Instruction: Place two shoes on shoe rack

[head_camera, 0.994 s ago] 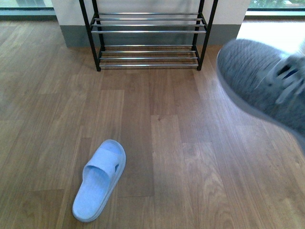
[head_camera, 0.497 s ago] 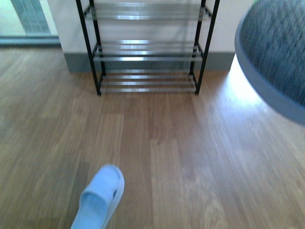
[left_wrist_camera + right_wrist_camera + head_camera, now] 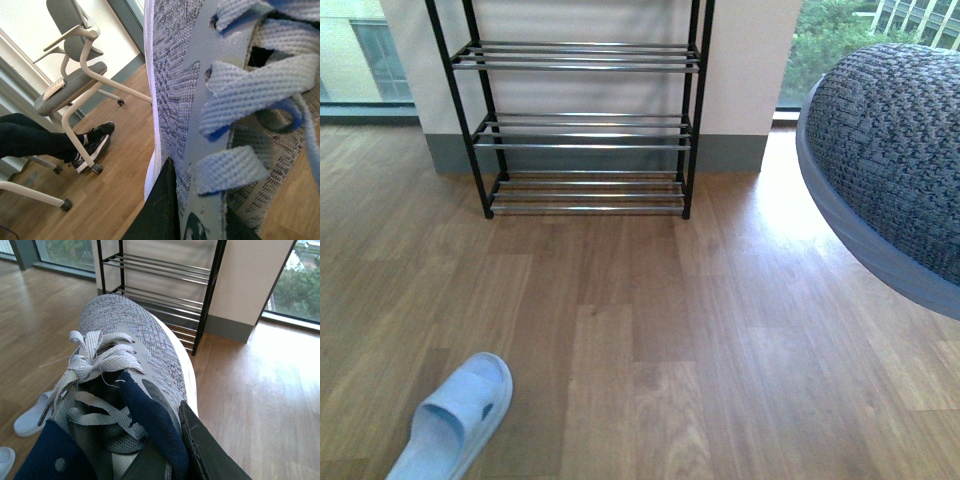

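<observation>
The left gripper [image 3: 194, 220] is closed on the first sneaker [image 3: 175, 90]. We see one black finger [image 3: 161, 210] pressed on its knit side, beside the laces. The right gripper [image 3: 175, 455] grips the second sneaker [image 3: 135, 340] at the navy collar, with one black finger [image 3: 210, 455] against the outside.

We count two grey sneakers, one in each gripper, both held above the wooden floor [image 3: 640, 320]. The shoe rack [image 3: 582, 146] stands at the wall, well apart from them, and the front view shows three of its shelves. The toe of the second sneaker points toward it.

In the front view one pale blue slipper [image 3: 455, 425] lies on the floor. The right wrist view shows two pale slippers, one only partly visible. The left wrist view shows one office chair [image 3: 70, 85], part of a second one, and the legs of one seated person [image 3: 30, 140].
</observation>
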